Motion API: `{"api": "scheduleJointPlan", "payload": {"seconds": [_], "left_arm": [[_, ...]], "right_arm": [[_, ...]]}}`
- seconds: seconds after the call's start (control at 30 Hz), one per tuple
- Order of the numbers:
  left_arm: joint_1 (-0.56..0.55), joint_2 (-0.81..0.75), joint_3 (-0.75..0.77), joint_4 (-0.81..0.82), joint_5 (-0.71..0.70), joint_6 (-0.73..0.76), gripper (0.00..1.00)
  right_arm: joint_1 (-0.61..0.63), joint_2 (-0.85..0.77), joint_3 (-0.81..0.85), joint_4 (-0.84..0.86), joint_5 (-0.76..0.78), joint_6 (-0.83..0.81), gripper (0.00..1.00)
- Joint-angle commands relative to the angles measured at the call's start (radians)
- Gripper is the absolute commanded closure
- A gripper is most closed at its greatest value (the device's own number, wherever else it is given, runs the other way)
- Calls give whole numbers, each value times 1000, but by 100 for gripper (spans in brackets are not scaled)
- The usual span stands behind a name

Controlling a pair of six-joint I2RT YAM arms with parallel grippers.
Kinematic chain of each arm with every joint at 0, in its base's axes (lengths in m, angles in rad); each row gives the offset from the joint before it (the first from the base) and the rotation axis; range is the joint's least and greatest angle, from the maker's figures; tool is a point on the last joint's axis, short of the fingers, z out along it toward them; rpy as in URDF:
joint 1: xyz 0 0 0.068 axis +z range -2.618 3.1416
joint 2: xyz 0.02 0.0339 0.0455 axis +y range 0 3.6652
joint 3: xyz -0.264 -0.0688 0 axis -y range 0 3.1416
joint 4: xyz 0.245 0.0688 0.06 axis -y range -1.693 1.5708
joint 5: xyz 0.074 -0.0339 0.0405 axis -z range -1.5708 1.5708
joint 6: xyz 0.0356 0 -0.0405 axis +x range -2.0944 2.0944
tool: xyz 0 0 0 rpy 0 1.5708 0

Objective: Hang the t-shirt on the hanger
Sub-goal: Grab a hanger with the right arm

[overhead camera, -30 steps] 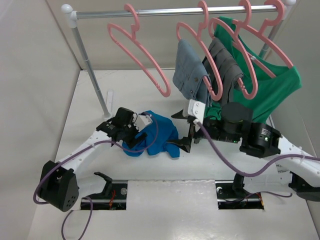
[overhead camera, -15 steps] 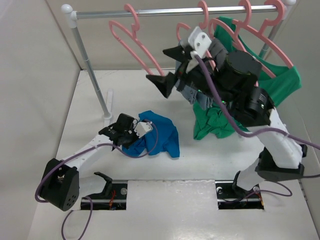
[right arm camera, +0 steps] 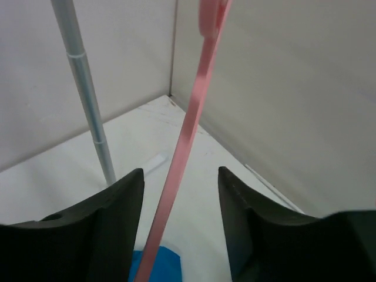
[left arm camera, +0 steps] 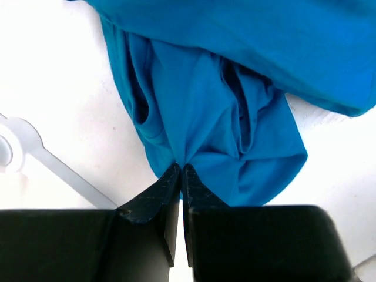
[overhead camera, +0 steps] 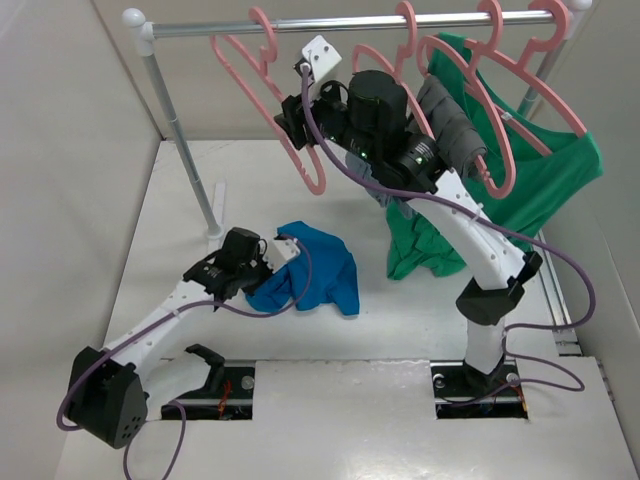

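The blue t-shirt lies crumpled on the white table, and it fills the top of the left wrist view. My left gripper sits at the shirt's left edge. Its jaws are shut, pinching a fold of the cloth. The empty pink hanger hangs leftmost on the rail. My right gripper is raised to its sloping arm. In the right wrist view the hanger's pink bar runs between the open jaws, nearer the left finger, with a gap on each side.
A metal rail on a grey pole spans the back. Other pink hangers carry grey garments and a green shirt to the right. Walls close in the left, right and back. The rack's foot lies beside the t-shirt.
The right arm has moved across to the empty hanger, its jaws narrowing around the hanger's arm. The left gripper has shut on the t-shirt's edge.
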Motion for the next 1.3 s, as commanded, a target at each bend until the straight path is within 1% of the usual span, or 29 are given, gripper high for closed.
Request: {"api": "scheduleJointPlan", "payload": {"seconds": [0.0, 0.03, 0.07, 0.1, 0.13, 0.2, 0.27, 0.37, 0.43, 0.5, 0.63, 0.77, 0.83, 0.97, 1.0, 1.1, 1.13, 1.17, 1.23, 1.27], "left_arm": [[0, -31, 66, -55, -3, -25, 97], [0, -31, 66, -64, 6, -39, 97], [0, -31, 80, -78, 6, -39, 97], [0, -43, 92, -78, 17, -48, 97], [0, -53, 102, -93, 17, -59, 97], [0, -63, 126, -109, 29, -59, 97], [0, -77, 137, -121, 40, -68, 97], [0, -108, 146, -130, 49, -68, 97], [0, -120, 157, -139, 49, -59, 97], [0, -149, 157, -139, 49, -59, 97], [0, -200, 166, -139, 83, -50, 97], [0, -270, 175, -168, 141, 31, 97], [0, -306, 151, -190, 153, 88, 97], [0, -329, 80, -259, 153, 162, 97], [0, -329, 70, -285, 153, 191, 97], [0, -350, 48, -307, 164, 226, 97], [0, -364, 34, -331, 164, 260, 97], [0, -379, 19, -346, 164, 286, 97], [0, -389, -1, -379, 164, 346, 97], [0, -404, -12, -379, 147, 355, 95]], "right_arm": [[-14, -27, 58, 31, 0, 39, 45], [-14, -27, 43, 31, 28, 39, 57], [-14, -36, 32, 31, 37, 39, 79], [-14, -51, 3, 31, 37, 48, 87], [-14, -62, -14, 42, 51, 48, 90], [-14, -80, -60, 51, 51, 48, 100], [-14, -94, -89, 76, 51, 48, 100], [-23, -105, -131, 112, -5, 48, 100], [-23, -126, -163, 146, -71, 39, 100], [-23, -138, -184, 215, -128, 16, 100], [-23, -148, -174, 283, -196, -27, 100], [0, -171, -161, 338, -205, -80, 100], [11, -180, -172, 358, -233, -91, 100], [11, -191, -210, 372, -254, -101, 100], [11, -200, -226, 372, -285, -101, 100], [20, -263, -345, 372, -309, -101, 100], [20, -287, -438, 372, -309, -101, 100], [20, -342, -488, 372, -309, -101, 100], [20, -401, -589, 363, -274, -101, 100], [30, -456, -683, 362, -274, -91, 100]]}}
